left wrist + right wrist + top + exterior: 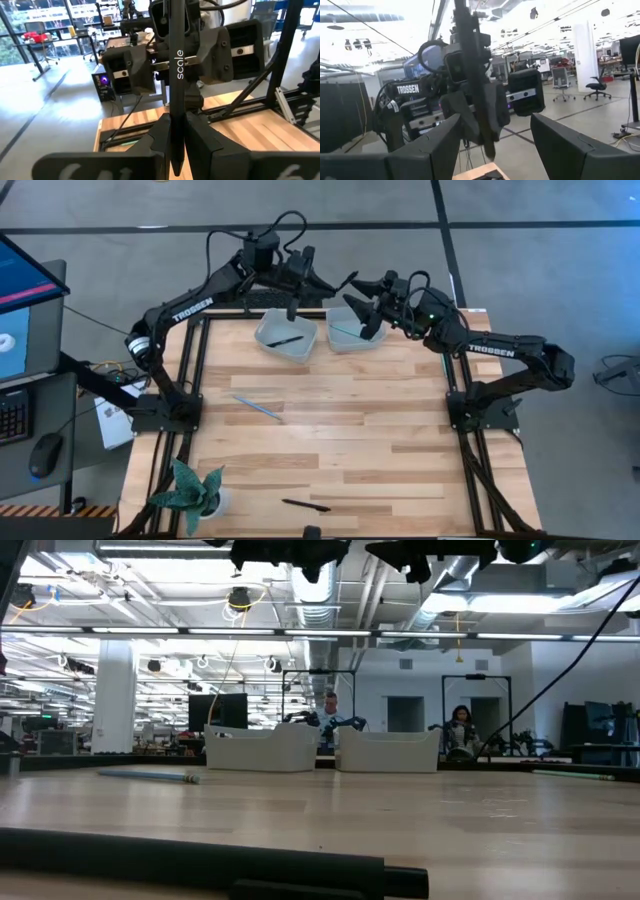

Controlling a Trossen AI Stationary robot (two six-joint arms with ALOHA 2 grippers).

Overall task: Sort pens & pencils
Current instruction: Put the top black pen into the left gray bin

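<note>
My left gripper (297, 282) is shut on a black pen (292, 306) above the far rim of the left pale bin (287, 337), which holds another black pen (285, 340). My right gripper (362, 302) is open and empty above the right pale bin (352, 332), which holds a teal stick (345, 332). The two grippers face each other; in the right wrist view my open right gripper (495, 147) frames the held pen (472, 75). A teal stick (258, 407) lies flat mid-table. A black pen (305, 504) lies flat at the near edge. My left gripper pinches the black pen's shaft (175, 107) between its two fingers (200, 140). The fingers lie across the pen. Most of the pen sticks out to one side of them, with the word "scale" (180, 64) on it. The pen is lifted clear of table and bin.
A potted plant (195, 490) stands at the table's near left corner. Dark frame rails (190, 380) run along the table's left and right sides. A monitor, keyboard and mouse (45, 452) sit off the table's left. People show in the room behind the bins (460, 730).
</note>
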